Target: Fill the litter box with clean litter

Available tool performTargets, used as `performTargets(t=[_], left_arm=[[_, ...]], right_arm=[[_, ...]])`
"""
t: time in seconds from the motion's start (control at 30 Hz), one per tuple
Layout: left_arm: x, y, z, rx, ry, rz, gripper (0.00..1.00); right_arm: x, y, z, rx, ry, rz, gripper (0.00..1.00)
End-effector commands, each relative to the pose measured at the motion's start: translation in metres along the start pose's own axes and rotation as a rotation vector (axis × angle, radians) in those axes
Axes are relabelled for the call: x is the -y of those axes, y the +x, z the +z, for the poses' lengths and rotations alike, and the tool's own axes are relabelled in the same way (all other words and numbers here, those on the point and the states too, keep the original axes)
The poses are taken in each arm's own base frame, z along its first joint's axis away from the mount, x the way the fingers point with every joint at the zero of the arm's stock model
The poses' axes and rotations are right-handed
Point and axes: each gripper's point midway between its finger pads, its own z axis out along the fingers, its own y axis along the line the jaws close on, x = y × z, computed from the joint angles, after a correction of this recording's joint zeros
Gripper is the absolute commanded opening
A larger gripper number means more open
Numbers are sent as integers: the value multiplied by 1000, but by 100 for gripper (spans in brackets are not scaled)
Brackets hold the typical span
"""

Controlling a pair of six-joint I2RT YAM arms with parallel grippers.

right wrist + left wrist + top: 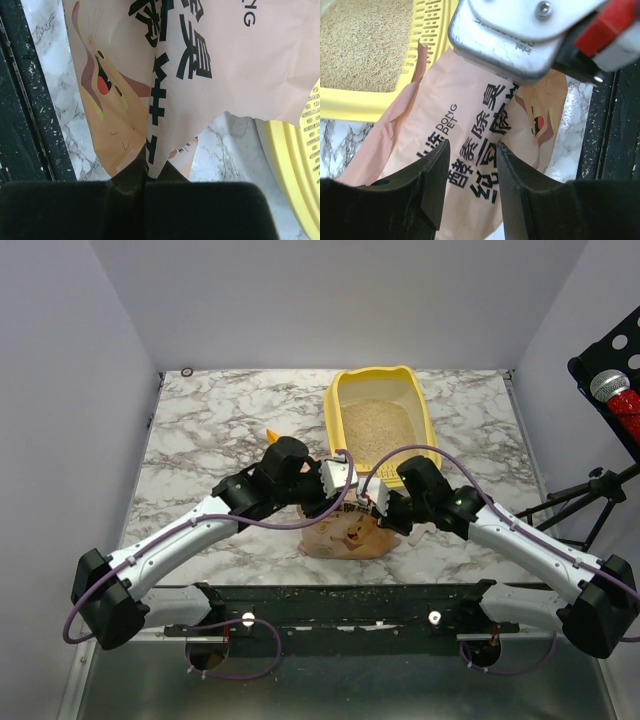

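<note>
Litter box (333, 410) holding clean litter (377, 430), right pincer (145, 167) pinching bag (210, 105) (half hidden), left pincer (471, 152) spread

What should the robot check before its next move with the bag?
1. Right fingers gripping the bag: ok, a fold of it is pinched between them.
2. Left fingers gripping the bag: not ok, they stand apart above it with nothing between them.
3. Bag close to the litter box: ok, its edge lies against the slotted lip.
4. Bag's mouth pointing into the box: cannot tell, the opening is not in view.
5. Litter in the box: ok, it covers the floor.
6. Scoop out of the way: ok, it lies to the left of the box.
</note>
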Motion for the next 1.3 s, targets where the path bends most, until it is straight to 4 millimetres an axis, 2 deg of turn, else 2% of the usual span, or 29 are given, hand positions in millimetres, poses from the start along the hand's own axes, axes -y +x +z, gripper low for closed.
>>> performTargets(t=[0.0,0.2,0.37,0.53,0.8,1.03,1.13,1.17,1.27], left_arm=[[4,-4,21,10,90,47,51],[18,3,37,6,216,36,51],[21,28,43,-66,278,-2,50],[25,62,39,-134,294,-56,45],[18,76,12,-137,240,-90,44],[20,113,19,-263,248,-175,43],[17,126,22,-293,242,-218,40],[15,128,22,-299,234,-223,36],[4,133,19,-309,186,-251,14]], right_arm=[[10,-28,-11,103,37,-35,0],[9,-28,-15,111,50,-38,0],[11,-27,-16,108,68,-23,0],[19,-20,-18,79,121,-3,0],[31,-25,-25,101,207,14,0],[36,-37,-39,146,253,36,0],[37,-38,-43,164,273,45,0],[39,-38,-43,162,280,47,0],[43,-35,-44,146,303,62,0]])
